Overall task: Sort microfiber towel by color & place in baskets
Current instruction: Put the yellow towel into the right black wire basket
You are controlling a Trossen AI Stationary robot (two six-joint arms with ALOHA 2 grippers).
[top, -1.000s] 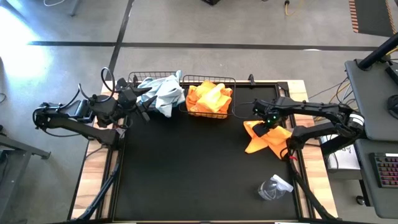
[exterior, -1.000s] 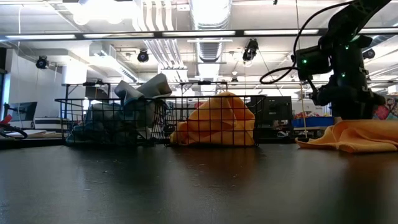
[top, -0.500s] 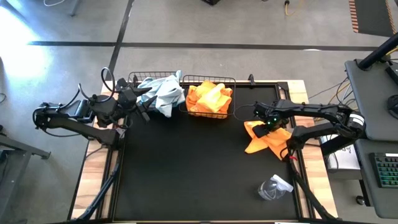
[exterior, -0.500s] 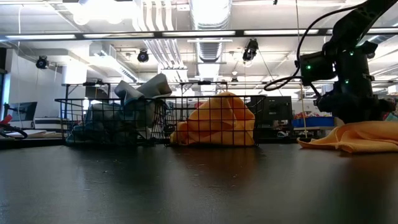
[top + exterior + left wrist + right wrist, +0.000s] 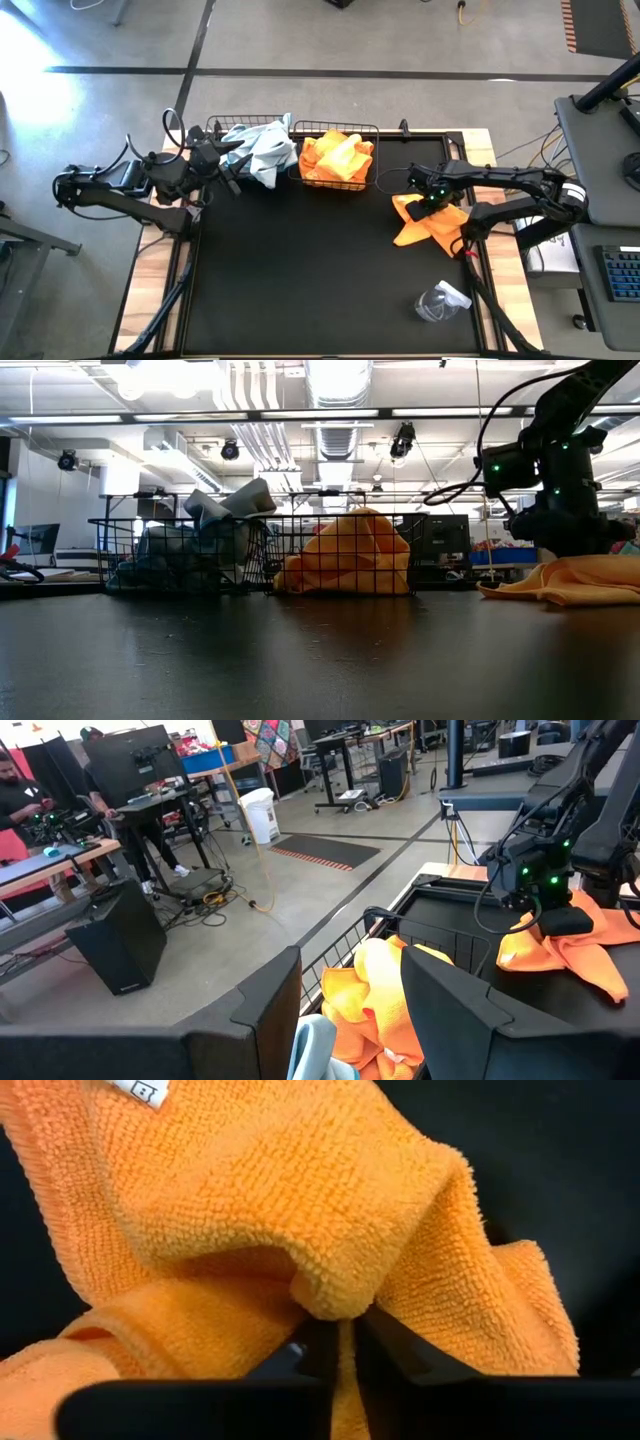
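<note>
Now, from the left: the left gripper waits beside the left basket, its fingers parted and holding nothing, at the table's far left corner. That basket holds the pale blue-grey towels, heaped above the wire rim and spilling a little over the near edge. Just beside it, touching side to side, stands the right basket, filled with orange towels that also rise above the mesh.

Further right, one loose orange towel lies crumpled on the black table, near the right edge and well apart from the baskets. The right gripper sits down on its far end, and in the right wrist view its fingers are pinched closed on a raised fold of the cloth. A clear plastic spray bottle lies nearer the front right corner, out of the way.

The towel looks light, soft and limp, with a nubbly pile that should give the pads good friction rather than slip. Being floppy, it will likely hang and trail when lifted, so a pinch on a bunched ridge, as here, seems a sound hold; a grip on a thin single edge could pull free. The dangling part may catch the basket rim on the way in.
</note>
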